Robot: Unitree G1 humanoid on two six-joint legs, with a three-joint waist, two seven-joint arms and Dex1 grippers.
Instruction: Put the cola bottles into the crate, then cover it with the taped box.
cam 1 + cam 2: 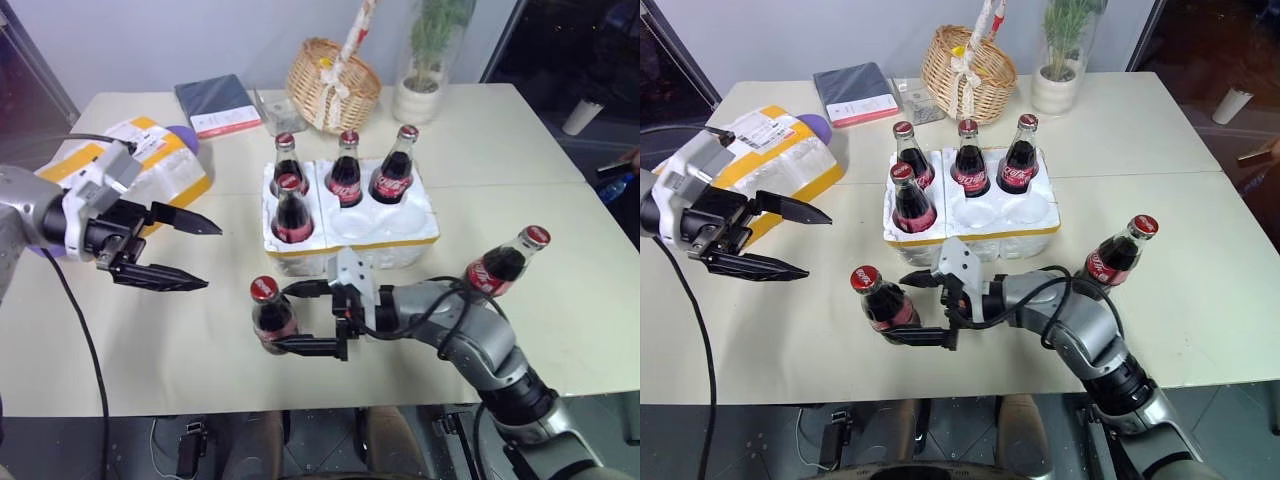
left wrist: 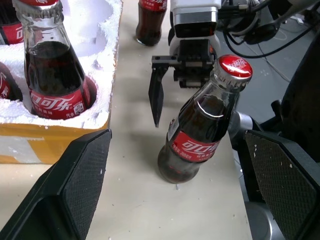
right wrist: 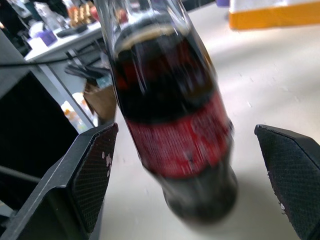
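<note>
The white foam crate [image 1: 400,240] sits mid-table with several cola bottles [image 1: 346,172] upright in its wells. One more cola bottle [image 1: 270,312] stands on the table in front of the crate, between the fingers of my open right gripper [image 1: 286,320], which do not grip it. The right wrist view shows this bottle [image 3: 175,125] close up between the spread pads [image 3: 95,170]. Another bottle [image 1: 505,262] stands to the right, behind my right arm. My left gripper [image 1: 196,256] hovers open and empty to the left, in front of the taped box [image 1: 160,165].
Along the table's far edge are a wicker basket [image 1: 333,85], a potted plant [image 1: 425,85] and a dark notebook [image 1: 215,105]. A white cup [image 1: 583,115] stands beyond the far right corner. The table's front edge runs just below the right gripper.
</note>
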